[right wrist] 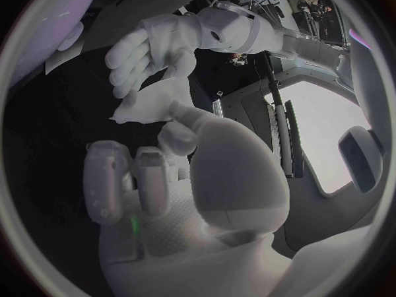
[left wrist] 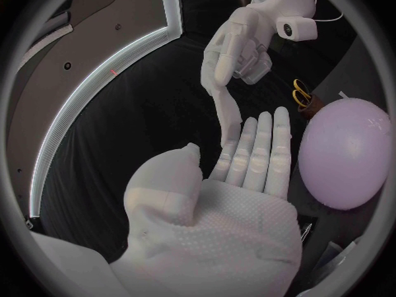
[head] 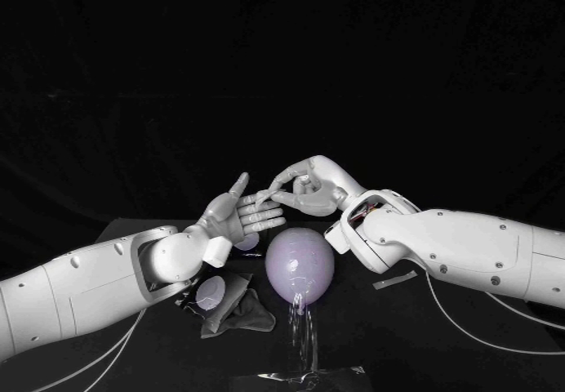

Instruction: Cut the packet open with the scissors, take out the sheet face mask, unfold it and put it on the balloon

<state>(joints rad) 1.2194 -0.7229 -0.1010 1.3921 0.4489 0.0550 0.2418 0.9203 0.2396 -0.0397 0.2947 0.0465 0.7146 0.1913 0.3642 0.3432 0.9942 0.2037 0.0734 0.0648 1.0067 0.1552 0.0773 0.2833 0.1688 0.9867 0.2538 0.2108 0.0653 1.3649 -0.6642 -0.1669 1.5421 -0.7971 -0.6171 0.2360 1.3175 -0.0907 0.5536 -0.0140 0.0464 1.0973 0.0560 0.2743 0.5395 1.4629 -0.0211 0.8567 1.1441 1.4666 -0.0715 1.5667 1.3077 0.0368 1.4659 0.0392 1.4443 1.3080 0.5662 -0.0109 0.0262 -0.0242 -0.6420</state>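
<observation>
Right hand raised over desk toward far edge, thumb and finger clamped on folded white sheet mask. Mask hangs as narrow strip down to left hand. Left hand flat, fingers straight, thumb lifted away, gripping nothing. Lilac balloon lies mid-desk, just below both hands. Scissors beside balloon.

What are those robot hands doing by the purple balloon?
The right hand pinches a thin, still folded white sheet mask and holds it up near the purple balloon. The left hand is flat with straight fingers at the strip's lower end, seemingly to help unfold it. Nothing is on the balloon yet. The scissors lie aside, untouched.
</observation>
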